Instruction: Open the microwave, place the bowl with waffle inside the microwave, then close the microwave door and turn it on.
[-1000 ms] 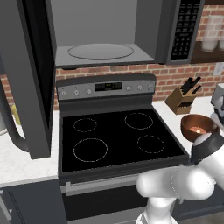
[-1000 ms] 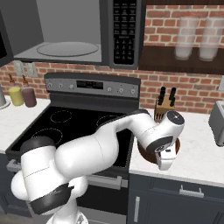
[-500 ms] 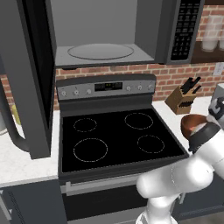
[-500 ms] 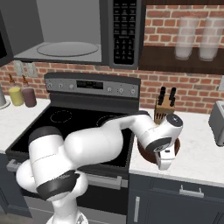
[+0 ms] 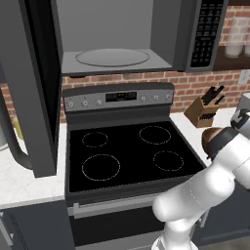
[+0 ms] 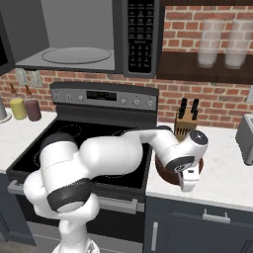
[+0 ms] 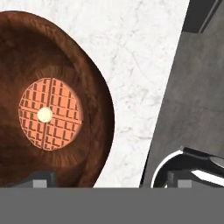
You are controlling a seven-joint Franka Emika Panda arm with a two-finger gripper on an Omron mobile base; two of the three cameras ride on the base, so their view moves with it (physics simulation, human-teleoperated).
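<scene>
Jaws stand wide on the white arm's two-finger gripper (image 7: 107, 179), nothing between them; one dark tip sits over the near rim of the round reddish-brown wooden bowl (image 7: 83, 78), the other out past it, beyond the white marble counter (image 7: 140, 52) edge. Small round golden-orange waffle (image 7: 50, 113) w/ a pale dot lies flat at bowl bottom. Bowl rests on counter just right of black-topped stove (image 5: 132, 156), near wooden knife block (image 6: 185, 121). Above stove, dark grey microwave (image 5: 117, 53) w/ dark grey windowed door (image 5: 34, 88) swung open to left, round glass turntable (image 5: 112, 57) inside.
</scene>
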